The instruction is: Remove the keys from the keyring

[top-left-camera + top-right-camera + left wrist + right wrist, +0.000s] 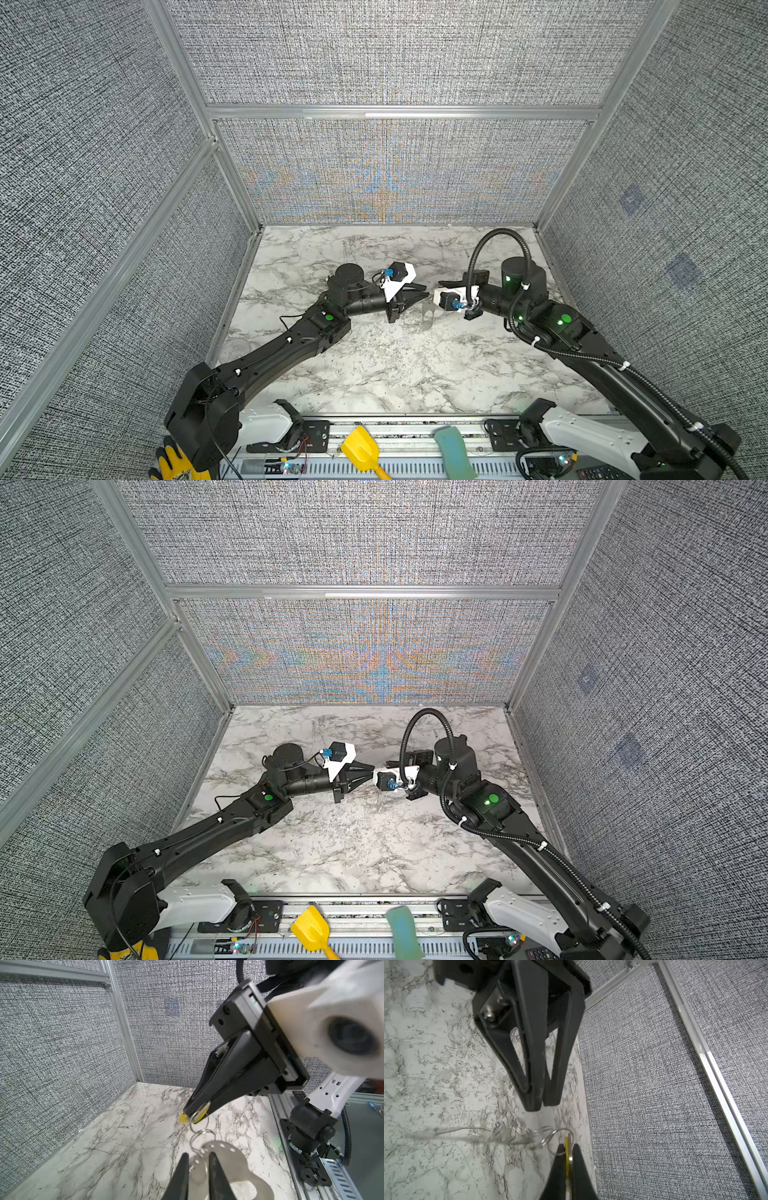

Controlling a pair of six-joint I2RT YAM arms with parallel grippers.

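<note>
Grey metal keyring [228, 1157], a flat plate w/ oval cut-out and a row of small holes, hangs in the air over the marble table [374, 374], mid-scene btwn the two arms. In a top view the keyring [427, 316] shows as a pale sliver just below the grippers.

R gripper [196, 1112]: fingers clamped on the yellow-tagged key [183, 1118]. The R wrist view shows the R gripper [566, 1145] edge-on w/ the yellow tag pinched btwn its fingers.

Wire rings [199, 1136], linked, run from the key to the plate's holed edge.

L gripper [198, 1154]: fingers apart by a narrow gap, nothing pinched. The plate shows thru that gap in the L wrist view. In the R wrist view the L gripper [543, 1105] stands clear of the keyring [456, 1134], which is blurred there.

Grippers sit nearly tip to tip in both top views.
</note>
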